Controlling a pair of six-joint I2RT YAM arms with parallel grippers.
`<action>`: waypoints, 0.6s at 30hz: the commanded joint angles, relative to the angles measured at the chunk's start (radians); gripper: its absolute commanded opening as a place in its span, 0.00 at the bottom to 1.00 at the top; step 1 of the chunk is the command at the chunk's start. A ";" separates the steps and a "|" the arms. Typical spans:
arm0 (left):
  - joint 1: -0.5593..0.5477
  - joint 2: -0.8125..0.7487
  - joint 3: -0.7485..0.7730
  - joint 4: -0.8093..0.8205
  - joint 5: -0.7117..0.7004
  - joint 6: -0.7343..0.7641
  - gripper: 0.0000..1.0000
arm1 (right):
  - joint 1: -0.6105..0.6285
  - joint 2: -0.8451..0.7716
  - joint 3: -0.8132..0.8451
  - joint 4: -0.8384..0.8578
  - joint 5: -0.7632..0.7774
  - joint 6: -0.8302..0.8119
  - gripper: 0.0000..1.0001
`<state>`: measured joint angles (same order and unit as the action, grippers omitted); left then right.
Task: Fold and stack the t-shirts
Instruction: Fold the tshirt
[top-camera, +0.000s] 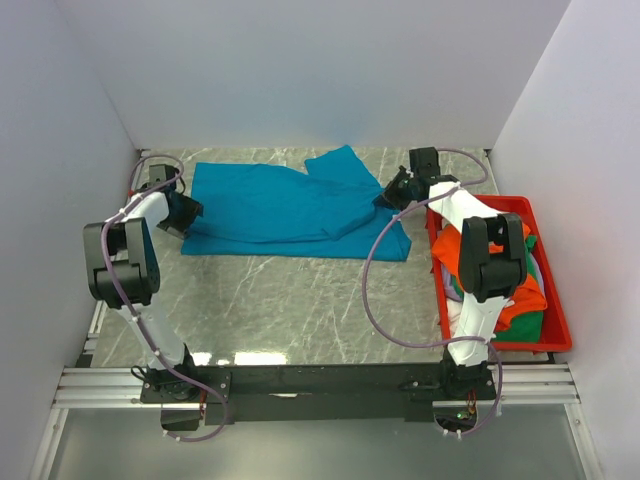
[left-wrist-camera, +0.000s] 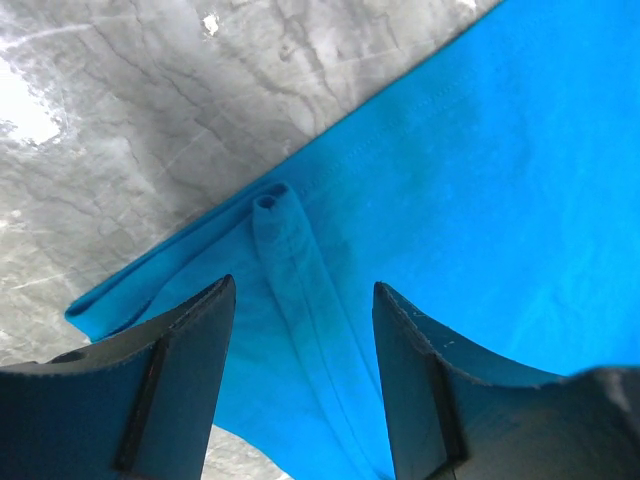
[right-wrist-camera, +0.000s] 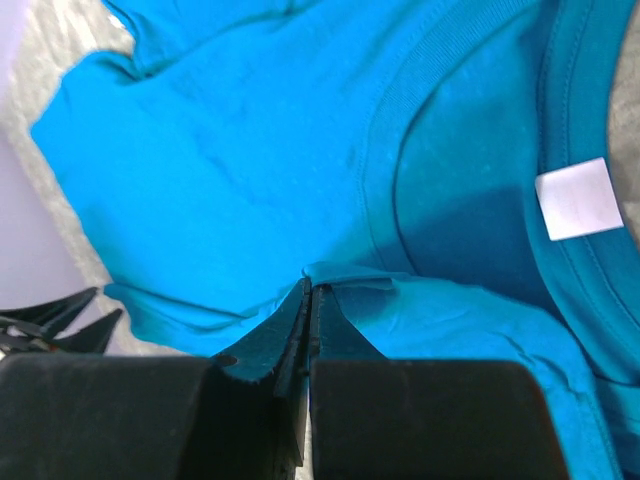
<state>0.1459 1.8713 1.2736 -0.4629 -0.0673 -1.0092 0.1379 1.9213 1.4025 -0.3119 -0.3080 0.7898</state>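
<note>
From above, your teal-blue t-shirt (top-camera: 290, 205) lies spread and creased along the far edge of the marble worktop (top-camera: 290, 310), with one flap raised at that edge. An orange shirt (top-camera: 450, 245) and a green shirt (top-camera: 530, 322) sit heaped in the red bin (top-camera: 555, 330) at the right edge. The left arm (top-camera: 125, 260) reaches to the t-shirt's left end, and the right arm (top-camera: 490, 255) bends over the bin to its right end.

Your left wrist view adds detail. The left jaws stand apart and straddle a rolled ridge of cloth (left-wrist-camera: 290, 270) near the shirt's edge, gripping nothing.

In the right wrist view, the right jaws are closed tight. They pinch a small fold just below the ribbed collar (right-wrist-camera: 400, 110), near the white neck label (right-wrist-camera: 578, 198).
</note>
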 joint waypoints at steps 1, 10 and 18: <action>-0.011 0.022 0.069 -0.025 -0.048 0.018 0.63 | -0.017 0.010 0.009 0.069 -0.032 0.028 0.00; -0.019 0.074 0.131 -0.034 -0.051 0.011 0.63 | -0.014 -0.031 -0.002 0.070 0.007 -0.021 0.50; -0.037 0.115 0.196 -0.042 -0.051 0.003 0.61 | 0.072 -0.140 -0.103 0.040 0.131 -0.121 0.55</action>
<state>0.1192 1.9694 1.4139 -0.5003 -0.1032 -1.0084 0.1547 1.8698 1.3331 -0.2707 -0.2451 0.7315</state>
